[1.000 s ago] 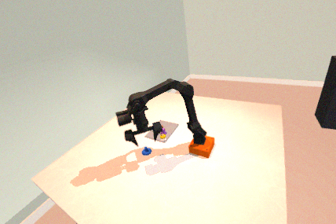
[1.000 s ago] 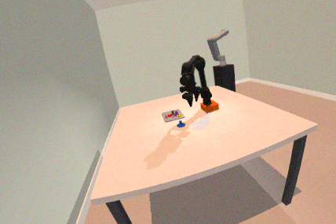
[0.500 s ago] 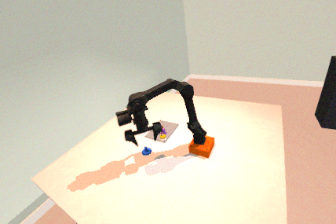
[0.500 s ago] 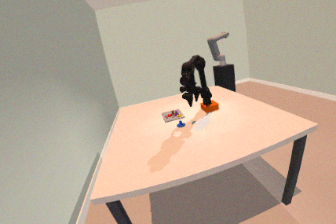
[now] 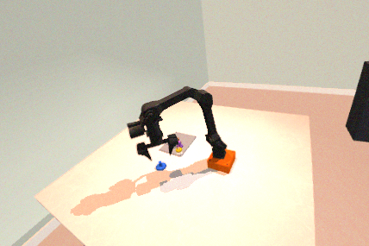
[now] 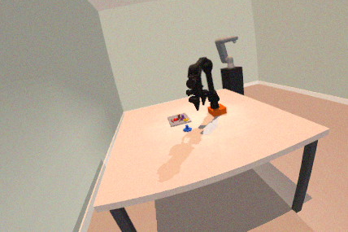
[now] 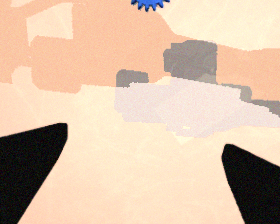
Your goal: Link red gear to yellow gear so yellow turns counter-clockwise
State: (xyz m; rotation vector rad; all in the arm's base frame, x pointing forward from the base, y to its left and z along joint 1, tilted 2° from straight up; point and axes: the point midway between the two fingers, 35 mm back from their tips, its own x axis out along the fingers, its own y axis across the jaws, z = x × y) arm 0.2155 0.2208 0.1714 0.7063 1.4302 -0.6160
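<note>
A loose blue gear with an upright knob stands on the table, off the board; the wrist view shows only its toothed edge at the top. My gripper is wide open and empty, raised above the table. In the wrist view the blue gear lies beyond the fingertips. The grey board carries a red gear, a yellow gear and a purple piece between them. A brownish piece is beside the purple one. Meshing, pegs and arrows are too small to tell.
The arm's orange base stands on the table near the board. Shadows of the arm fall across the table beside the blue gear. A second, grey arm stands on a black pedestal behind the table.
</note>
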